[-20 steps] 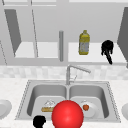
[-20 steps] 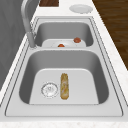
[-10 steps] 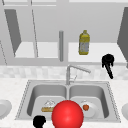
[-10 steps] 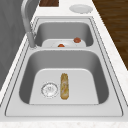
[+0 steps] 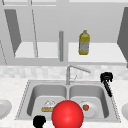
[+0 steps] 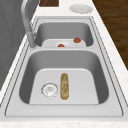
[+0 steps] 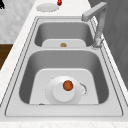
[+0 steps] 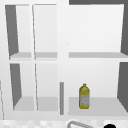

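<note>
Above steel sink (image 5: 25,97) rim, right robot hand (image 5: 106,78) curled, empty; left robot hand (image 5: 39,121) grip unclear.

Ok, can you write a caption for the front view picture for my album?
A double sink with a big red ball in front, a yellow bottle on the shelf above, and the right hand hovering by the rim.

Before me: double sink (image 5: 67,86) set in pale worktop (image 5: 10,85), faucet (image 5: 72,71) rising at divider. In my left basin: bread loaf (image 6: 64,85) lying flat, just beside round drain (image 6: 49,89). In my right basin: white plate (image 7: 60,96), small orange-red fruit (image 7: 67,85) sitting on it. On worktop, empty plate at left end (image 7: 47,7), second plate at right end (image 6: 80,8). Above the sink, open wall cabinet (image 8: 62,37); yellow bottle (image 5: 84,43) upright on lower shelf (image 5: 105,55), right of centre post.
</note>
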Robot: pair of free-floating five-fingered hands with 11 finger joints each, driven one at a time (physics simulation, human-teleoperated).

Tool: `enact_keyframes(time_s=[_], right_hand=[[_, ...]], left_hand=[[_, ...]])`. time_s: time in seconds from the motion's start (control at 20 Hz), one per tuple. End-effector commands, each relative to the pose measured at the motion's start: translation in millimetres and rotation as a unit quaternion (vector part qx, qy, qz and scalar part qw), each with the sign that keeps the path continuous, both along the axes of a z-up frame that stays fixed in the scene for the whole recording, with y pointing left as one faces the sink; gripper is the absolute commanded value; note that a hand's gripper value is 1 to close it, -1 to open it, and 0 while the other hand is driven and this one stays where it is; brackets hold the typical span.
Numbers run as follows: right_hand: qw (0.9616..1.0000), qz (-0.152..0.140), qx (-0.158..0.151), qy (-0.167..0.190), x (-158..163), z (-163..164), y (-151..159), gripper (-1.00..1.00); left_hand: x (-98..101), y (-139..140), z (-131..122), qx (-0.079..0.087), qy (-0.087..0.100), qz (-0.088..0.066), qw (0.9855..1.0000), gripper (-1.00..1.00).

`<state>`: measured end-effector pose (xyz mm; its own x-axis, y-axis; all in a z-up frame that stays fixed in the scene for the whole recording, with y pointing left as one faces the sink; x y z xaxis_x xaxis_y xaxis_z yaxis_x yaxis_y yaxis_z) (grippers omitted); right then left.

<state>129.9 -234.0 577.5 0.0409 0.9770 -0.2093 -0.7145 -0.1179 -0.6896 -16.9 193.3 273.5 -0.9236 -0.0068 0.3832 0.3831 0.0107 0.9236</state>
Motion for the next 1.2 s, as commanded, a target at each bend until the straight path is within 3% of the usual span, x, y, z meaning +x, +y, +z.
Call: enact_keyframes(time_s=[0.0,0.4,0.65,0.9,1.15], right_hand=[[0.9991,0.019,0.010,-0.036,-14,-25,10,-1.00],[0.9970,0.029,0.022,-0.068,-25,-57,33,-1.00],[0.9927,0.047,0.022,-0.109,-28,-77,48,-1.00],[0.9838,0.069,0.027,-0.163,-28,-98,63,-1.00],[0.9696,0.094,0.052,-0.220,-27,-115,71,-1.00]], left_hand=[[0.0,0,0,0.000,0.000,0.000,1.0000,0.00],[0.0,0,0,0.000,0.000,0.000,1.0000,0.00],[0.0,0,0,0.000,0.000,0.000,1.0000,0.00],[0.0,0,0,0.000,0.000,0.000,1.0000,0.00],[0.0,0,0,0.000,0.000,0.000,1.0000,0.00]])
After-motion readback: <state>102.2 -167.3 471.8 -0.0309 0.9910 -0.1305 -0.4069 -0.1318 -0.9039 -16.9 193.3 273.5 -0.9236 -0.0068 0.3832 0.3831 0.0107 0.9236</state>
